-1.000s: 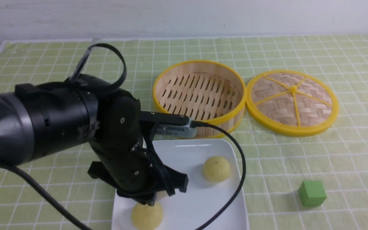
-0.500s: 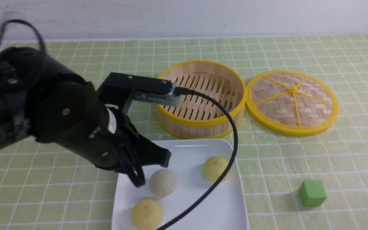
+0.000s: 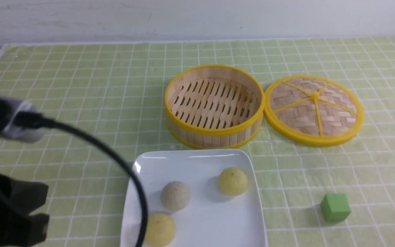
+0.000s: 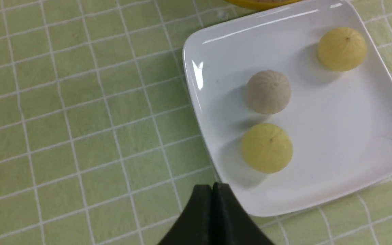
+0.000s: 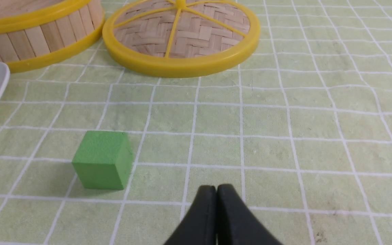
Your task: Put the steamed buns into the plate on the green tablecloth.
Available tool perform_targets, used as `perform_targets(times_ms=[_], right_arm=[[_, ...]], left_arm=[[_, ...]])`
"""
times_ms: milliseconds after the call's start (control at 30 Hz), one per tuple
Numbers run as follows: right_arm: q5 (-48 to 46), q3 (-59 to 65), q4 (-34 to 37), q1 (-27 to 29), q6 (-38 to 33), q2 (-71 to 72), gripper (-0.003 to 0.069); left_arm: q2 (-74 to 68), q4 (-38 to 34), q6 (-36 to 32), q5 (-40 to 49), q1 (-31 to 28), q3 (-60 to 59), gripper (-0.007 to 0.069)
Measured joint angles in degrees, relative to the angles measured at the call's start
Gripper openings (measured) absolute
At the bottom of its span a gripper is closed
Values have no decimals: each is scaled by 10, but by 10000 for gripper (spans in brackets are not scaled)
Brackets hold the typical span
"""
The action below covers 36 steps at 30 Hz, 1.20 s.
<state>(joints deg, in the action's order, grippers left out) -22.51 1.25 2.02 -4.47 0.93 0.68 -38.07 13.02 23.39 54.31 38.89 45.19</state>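
With all three steamed buns (image 4: 267, 119) resting on the plate (image 4: 335, 163), both the left gripper (image 4: 212, 190) and the right gripper (image 5: 216, 192) are clenched empty, the job apparently finished.

Large glossy white square plate (image 3: 197, 161) with rounded corners and a shallow raised rim lies flat on the light yellow-green tablecloth (image 3: 81, 85) gridded with thin white lines. Three small dome-shaped steamed buns sit upright inside it, none touching. One pale yellow bun (image 3: 232, 181) sits toward the plate's right side. One off-white greyish bun (image 3: 175, 195) sits near the centre-left. A second pale yellow bun (image 3: 160, 229) sits just nearer the robot, partly crossed by a cable in the front view.
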Motion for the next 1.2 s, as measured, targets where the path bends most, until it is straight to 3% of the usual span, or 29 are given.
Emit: perform_targets(times_ms=[100,267,433,767,933,1033,1067,1133,1167,1200], right_arm=[[0,0,0,0,0,0,24],[-1,0,0,0,0,0,31],[-1,0,0,0,0,0,38],[-1,0,0,0,0,0,43],[-1,-1,0,0,0,0,47],[-1,-1,0,0,0,0,52],[-1,-1,0,0,0,0,55],[-1,-1,0,0,0,0,56],[-1,-1,0,0,0,0,59],[-1,-1,0,0,0,0,59]], left_arm=[[86,2,59,-152,0,-95,2],[139,15,114,-314,0,-185,3],[143,29,121,-345,0,-232,10],[143,37,121,-313,0,-258,21],[143,35,80,-296,-14,-270,28],[154,0,22,-312,-71,-294,33],[164,-30,-18,-334,-120,-320,34],[172,-50,-55,-356,-160,-339,35],[197,-73,-112,-388,-223,-381,36],[203,-75,-122,-393,-229,-389,37]])
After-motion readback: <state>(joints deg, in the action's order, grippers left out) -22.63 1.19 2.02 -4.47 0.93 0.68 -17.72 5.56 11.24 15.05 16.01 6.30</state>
